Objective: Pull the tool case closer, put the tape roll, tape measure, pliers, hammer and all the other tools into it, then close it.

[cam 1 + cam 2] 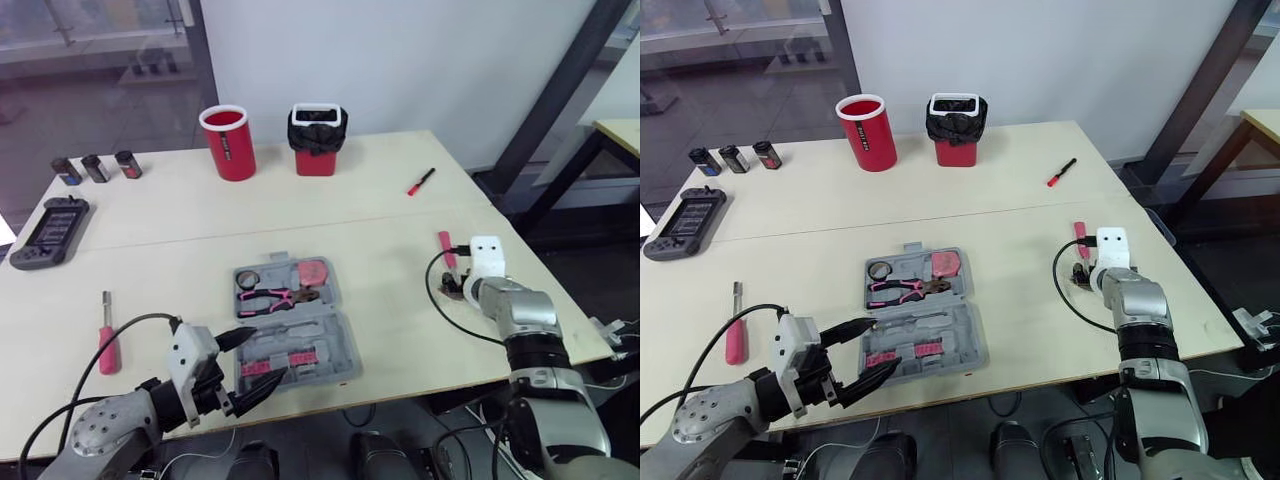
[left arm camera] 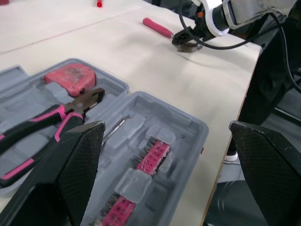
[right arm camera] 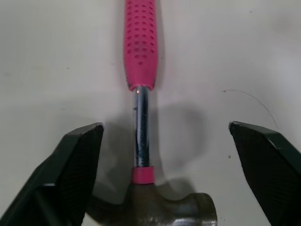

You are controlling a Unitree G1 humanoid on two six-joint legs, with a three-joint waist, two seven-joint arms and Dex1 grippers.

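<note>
a white wall (image 1: 420, 60) and glass partition (image 1: 90, 60) back the pale table (image 1: 400, 230). the open tool case (image 1: 335, 345) lies near the table's front edge, with the left gripper (image 1: 270, 352) spread wide at its corner. the right gripper (image 3: 165, 125) gapes over the hammer (image 3: 141, 47).

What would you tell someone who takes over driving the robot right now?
Left gripper: open, holding nothing, at the near left corner of the tool case.
Right gripper: open, one finger on each side of the hammer shaft, not closed on it.
Done: the tool case lies open near the front edge of the table. Inside are the pliers, the tape measure and a ring that looks like the tape roll.
Left: pack the hammer from the right, the pink-handled screwdriver from the left and the small red tool from far back, then close the case.
</note>
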